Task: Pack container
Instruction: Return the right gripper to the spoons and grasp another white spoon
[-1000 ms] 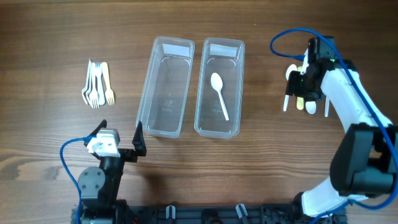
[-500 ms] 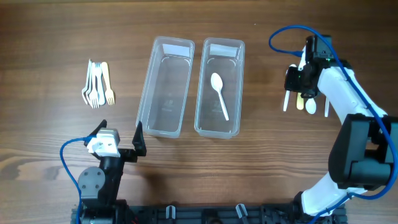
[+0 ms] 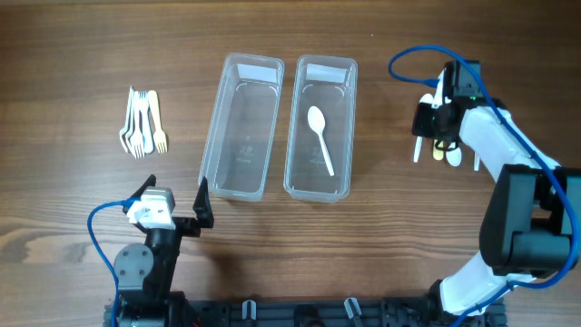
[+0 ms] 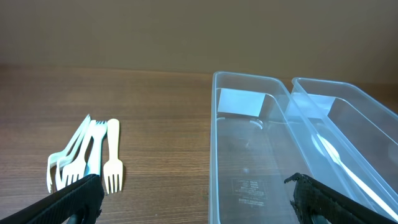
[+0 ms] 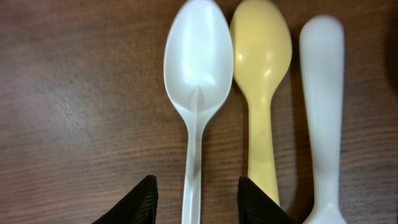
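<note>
Two clear plastic containers stand side by side mid-table: the left one (image 3: 240, 124) is empty, the right one (image 3: 320, 127) holds one white spoon (image 3: 320, 136). My right gripper (image 3: 436, 123) is open, low over a group of spoons at the right. In the right wrist view its fingertips (image 5: 195, 200) straddle the handle of a white spoon (image 5: 197, 87), with a yellow spoon (image 5: 261, 81) and another white spoon (image 5: 323, 93) beside it. My left gripper (image 4: 193, 199) is open and empty near the front edge. A bunch of forks (image 3: 142, 122) lies at the left.
The forks (image 4: 87, 155) also show in the left wrist view, left of the empty container (image 4: 261, 155). Blue cables run along both arms. Bare wooden table lies between the containers and the spoons.
My right gripper has shifted a little left and toward the far side over the spoons. The left arm has not moved.
</note>
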Controlling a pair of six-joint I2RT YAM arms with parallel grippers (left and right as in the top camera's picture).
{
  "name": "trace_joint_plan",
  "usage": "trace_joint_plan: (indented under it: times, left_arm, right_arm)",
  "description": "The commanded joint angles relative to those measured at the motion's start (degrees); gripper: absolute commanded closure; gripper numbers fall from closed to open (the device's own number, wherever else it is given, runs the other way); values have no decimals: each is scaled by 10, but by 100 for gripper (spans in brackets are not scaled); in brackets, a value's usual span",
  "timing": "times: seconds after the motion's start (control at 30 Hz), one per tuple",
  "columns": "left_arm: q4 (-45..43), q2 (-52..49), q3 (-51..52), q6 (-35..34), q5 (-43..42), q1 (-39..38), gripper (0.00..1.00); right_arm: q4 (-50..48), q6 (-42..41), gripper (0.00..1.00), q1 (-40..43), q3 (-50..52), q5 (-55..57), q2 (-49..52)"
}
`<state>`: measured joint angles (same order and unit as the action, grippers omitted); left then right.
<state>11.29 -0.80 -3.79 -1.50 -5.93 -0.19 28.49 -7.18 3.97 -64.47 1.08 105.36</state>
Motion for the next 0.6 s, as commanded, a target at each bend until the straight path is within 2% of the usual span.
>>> trace_joint_plan:
  times: [0.0, 0.23, 0.57]
  left_arm:
    - [-2, 4, 4, 11, -7, 3, 0]
    - [-2, 4, 4, 11, -7, 3, 0]
    - [-2, 4, 4, 11, -7, 3, 0]
  right_arm:
    - [-25, 12, 56, 0, 25, -11, 12]
    - [-50, 12, 51, 0, 40, -11, 12]
    - [-110, 21, 52, 0, 60, -11, 12]
